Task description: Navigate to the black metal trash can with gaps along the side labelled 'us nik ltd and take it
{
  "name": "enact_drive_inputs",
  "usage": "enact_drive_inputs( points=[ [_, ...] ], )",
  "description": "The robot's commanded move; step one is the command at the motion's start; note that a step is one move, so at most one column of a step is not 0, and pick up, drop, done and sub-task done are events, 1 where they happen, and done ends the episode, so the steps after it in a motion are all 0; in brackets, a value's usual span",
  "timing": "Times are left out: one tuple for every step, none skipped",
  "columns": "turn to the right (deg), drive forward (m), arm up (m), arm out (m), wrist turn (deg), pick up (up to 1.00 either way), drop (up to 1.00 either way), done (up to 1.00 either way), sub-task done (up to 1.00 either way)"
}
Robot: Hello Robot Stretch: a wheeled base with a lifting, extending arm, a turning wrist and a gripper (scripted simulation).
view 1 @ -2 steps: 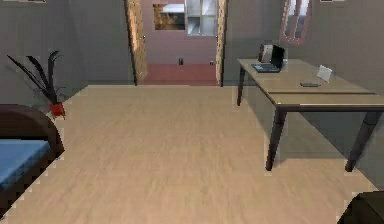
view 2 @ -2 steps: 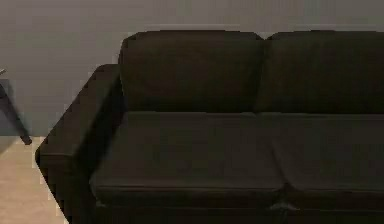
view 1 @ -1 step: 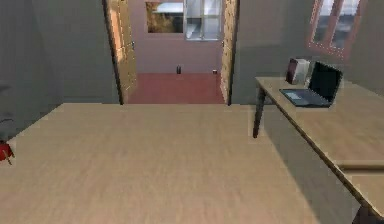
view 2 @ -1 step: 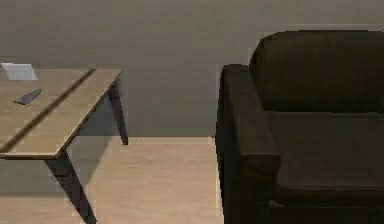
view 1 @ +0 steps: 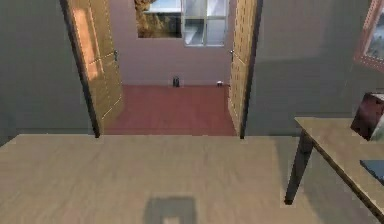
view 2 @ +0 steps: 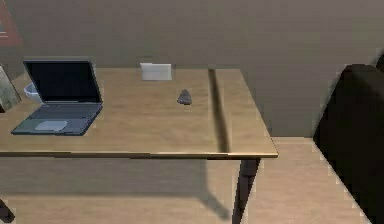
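Forward view: facing open doorway (view 1: 170, 100) across bare wood floor (view 1: 150, 160); table (view 1: 340, 140) crowding right edge, cut off. Sitting at far wall: small dark blob (view 1: 175, 81), too small for identifying. Jaw state: cannot tell.

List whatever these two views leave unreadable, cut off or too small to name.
- Forward view: small dark thing by the far wall, too small to tell if it is the trash can.
- Forward view: dark reddish box on the table, cut by the right edge.
- Arm side view: small grey thing, too small to name.
- Arm side view: dark furniture, cut by the right edge.
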Motion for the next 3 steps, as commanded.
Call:
enact_drive_inputs(
  points=[
    [3.0, 0.00, 0.00, 0.00, 0.0, 0.00, 0.00, 0.00, 0.00],
    [0.0, 1.00, 0.00, 0.00, 0.0, 0.00, 0.00, 0.00, 0.00],
    [0.0, 1.00, 0.00, 0.00, 0.0, 0.00, 0.00, 0.00, 0.00]
  ],
)
